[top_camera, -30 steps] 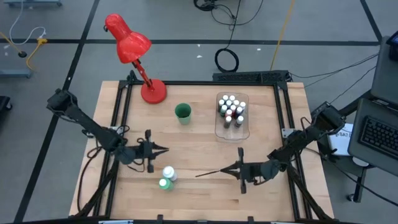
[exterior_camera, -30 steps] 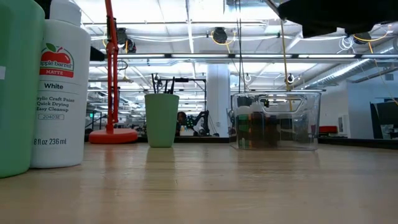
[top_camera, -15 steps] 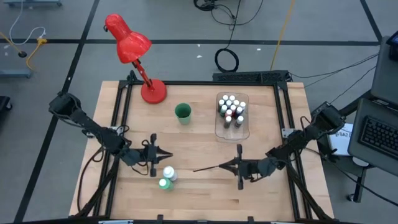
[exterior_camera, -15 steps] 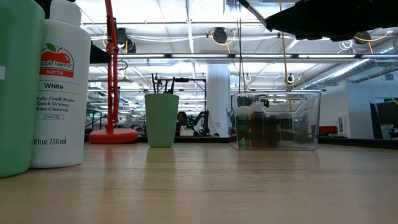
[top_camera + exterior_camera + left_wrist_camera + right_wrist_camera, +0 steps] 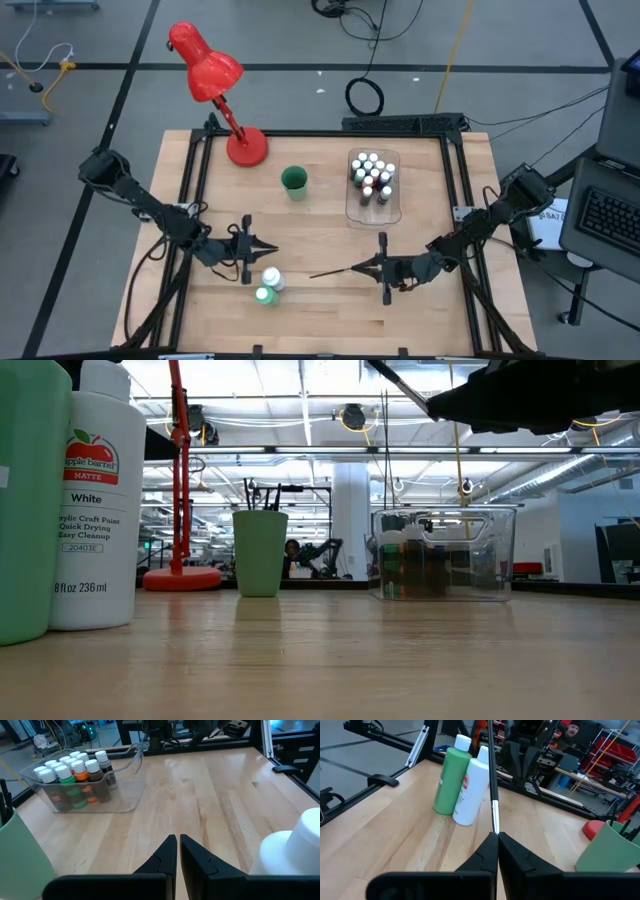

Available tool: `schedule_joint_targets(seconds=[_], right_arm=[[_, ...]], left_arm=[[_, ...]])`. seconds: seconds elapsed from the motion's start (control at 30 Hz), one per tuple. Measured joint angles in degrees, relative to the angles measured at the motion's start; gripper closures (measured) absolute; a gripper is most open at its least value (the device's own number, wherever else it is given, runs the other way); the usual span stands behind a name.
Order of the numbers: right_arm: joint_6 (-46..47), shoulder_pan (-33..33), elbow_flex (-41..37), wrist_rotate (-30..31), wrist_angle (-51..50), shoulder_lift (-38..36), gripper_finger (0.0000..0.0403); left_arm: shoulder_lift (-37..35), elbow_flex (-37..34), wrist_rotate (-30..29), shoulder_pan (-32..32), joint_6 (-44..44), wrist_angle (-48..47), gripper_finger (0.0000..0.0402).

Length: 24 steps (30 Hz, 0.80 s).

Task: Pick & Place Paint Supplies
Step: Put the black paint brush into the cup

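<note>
The right gripper (image 5: 372, 266) is clamped on a thin dark-handled paint brush (image 5: 335, 271), held off the table beside the tall white plastic paint bottle (image 5: 271, 279). The left gripper (image 5: 262, 245), fingers together and empty, hovers just beside that bottle, which stands touching the tall green plastic paint bottle (image 5: 263, 295).

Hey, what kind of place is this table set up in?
Most likely a robotics lab or workshop: concrete floor marked with tape lines, loose cables, and equipment racks under open ceiling lights.
</note>
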Motion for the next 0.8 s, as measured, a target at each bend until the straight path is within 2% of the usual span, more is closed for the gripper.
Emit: schedule_joint_targets(seconds=[0.63, 0.8], right_arm=[[2.8, -1.3, 0.0, 0.0, -1.1, 0.0, 0.0403], [0.1, -1.3, 0.0, 0.0, 1.7, 0.0, 0.0403]], left_arm=[[0.0, 0.1, 0.1, 0.2, 0.0, 0.6, 0.0376], [0.0, 0.1, 0.0, 1.5, 2.1, 9.3, 0.0376]])
